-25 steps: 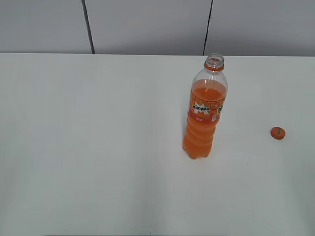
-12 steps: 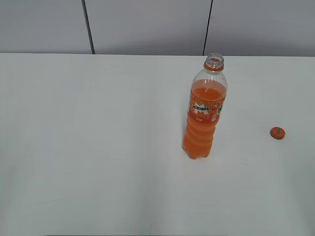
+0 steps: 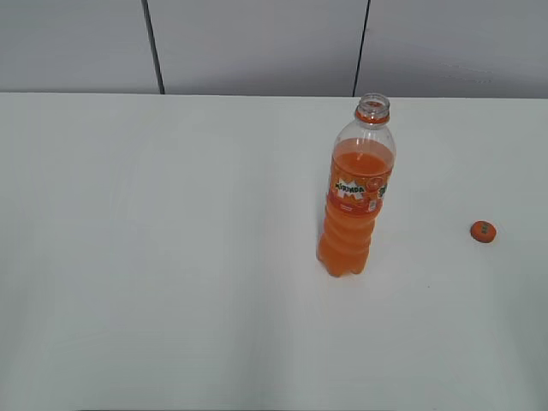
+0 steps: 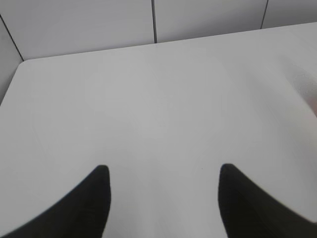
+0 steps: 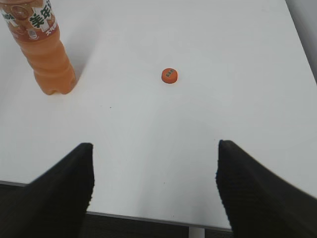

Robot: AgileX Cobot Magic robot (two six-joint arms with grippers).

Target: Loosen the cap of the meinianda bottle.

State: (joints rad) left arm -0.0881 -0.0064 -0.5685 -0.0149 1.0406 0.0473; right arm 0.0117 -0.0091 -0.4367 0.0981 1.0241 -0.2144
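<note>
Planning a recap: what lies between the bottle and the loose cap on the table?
Nothing. In the exterior view, only bare white table separates the bottle from the cap; the right wrist view shows the same, with one tiny dark speck nearby.

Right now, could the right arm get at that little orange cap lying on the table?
Probably yes. The cap lies alone on the bare table, straight ahead of the open right gripper. The bottle stands well off to the side.
</note>
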